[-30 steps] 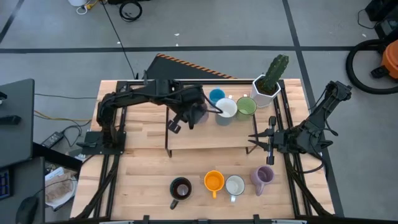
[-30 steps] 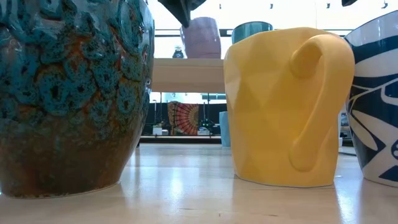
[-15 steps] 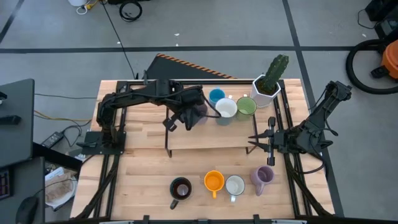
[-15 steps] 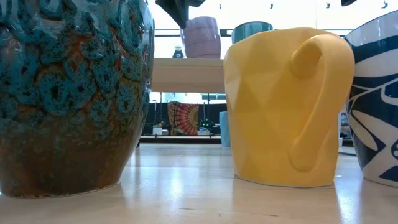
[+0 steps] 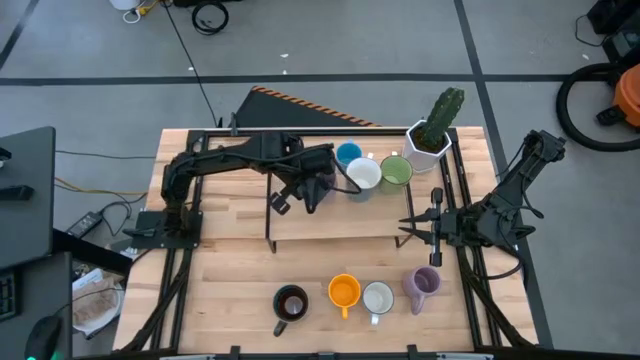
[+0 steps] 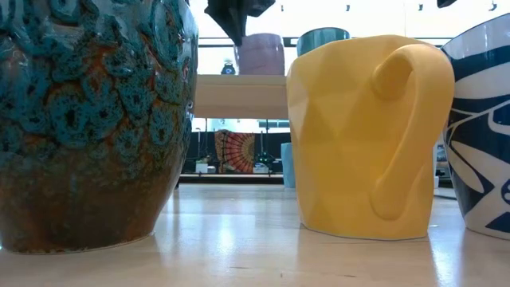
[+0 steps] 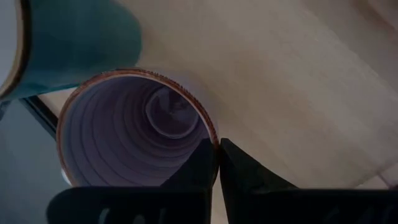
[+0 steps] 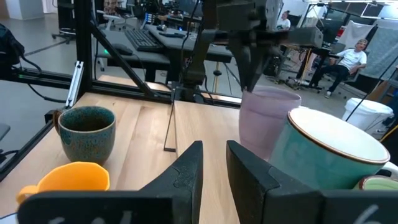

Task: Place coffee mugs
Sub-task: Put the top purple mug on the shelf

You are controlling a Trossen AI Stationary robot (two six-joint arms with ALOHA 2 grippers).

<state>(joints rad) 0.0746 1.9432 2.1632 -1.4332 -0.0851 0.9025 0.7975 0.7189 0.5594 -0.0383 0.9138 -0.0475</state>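
On shelf, left hand (image 7: 217,163) pinching lavender mug (image 7: 134,127) rim, right hand (image 5: 418,228) narrowly parted.

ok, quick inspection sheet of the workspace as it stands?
Surface: wooden table with a riser shelf.
Job's things: blue mug, white mug and green mug on the shelf; dark mug, orange mug, second white mug and front lavender mug in the front row.
Clutter: cactus pot.
Grippers: left gripper pinches the rim of the held lavender mug; right gripper open, at the shelf's right end.
Cables: floor cable left of the table.
Surroundings: seated person; vacuum.
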